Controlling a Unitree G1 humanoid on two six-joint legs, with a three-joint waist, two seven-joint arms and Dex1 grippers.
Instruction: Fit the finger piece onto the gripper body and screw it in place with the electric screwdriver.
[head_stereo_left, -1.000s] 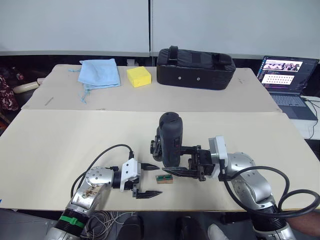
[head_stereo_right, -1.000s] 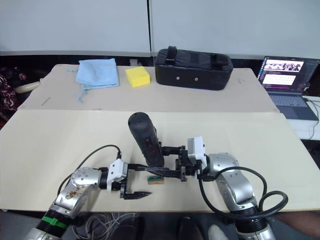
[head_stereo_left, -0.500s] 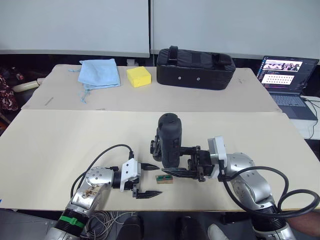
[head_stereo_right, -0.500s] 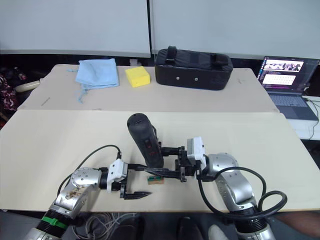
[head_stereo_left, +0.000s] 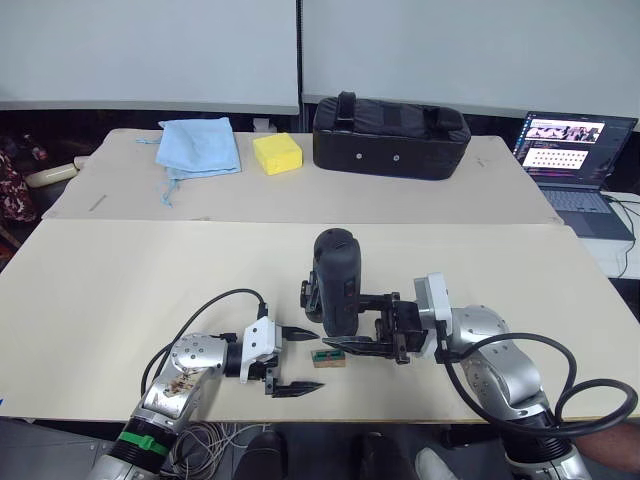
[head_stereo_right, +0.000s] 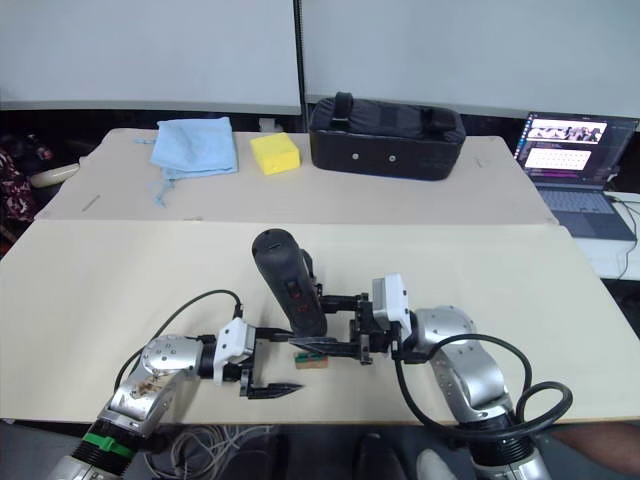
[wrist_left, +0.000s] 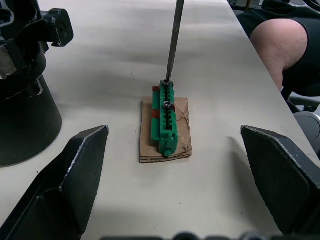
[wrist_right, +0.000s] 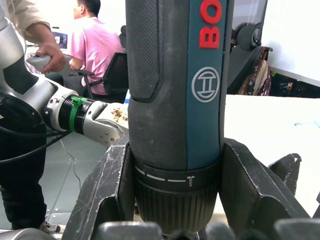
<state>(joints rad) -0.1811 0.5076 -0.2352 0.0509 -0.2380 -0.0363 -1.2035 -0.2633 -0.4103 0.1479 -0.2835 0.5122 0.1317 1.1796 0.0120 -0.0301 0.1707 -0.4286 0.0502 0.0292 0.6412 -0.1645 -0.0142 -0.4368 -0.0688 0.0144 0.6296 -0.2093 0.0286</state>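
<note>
Screwdriver (head_stereo_left: 338, 283) clamped upright in the right gripper (head_stereo_left: 372, 325)

Its bit (wrist_left: 172, 42) touches the green strip (wrist_left: 166, 117) lying right between the left gripper's (head_stereo_left: 300, 360) spread-apart fingers, gripper body (wrist_left: 22, 95) just beside them.

The screwdriver's (wrist_right: 172, 115) top and bit are cut off in the right wrist view. Much of the gripper body (head_stereo_left: 312, 297) is hidden behind the screwdriver. In the left wrist view the bit's (wrist_left: 172, 42) upper end is cut off, above the green holder (wrist_left: 165, 117).
</note>
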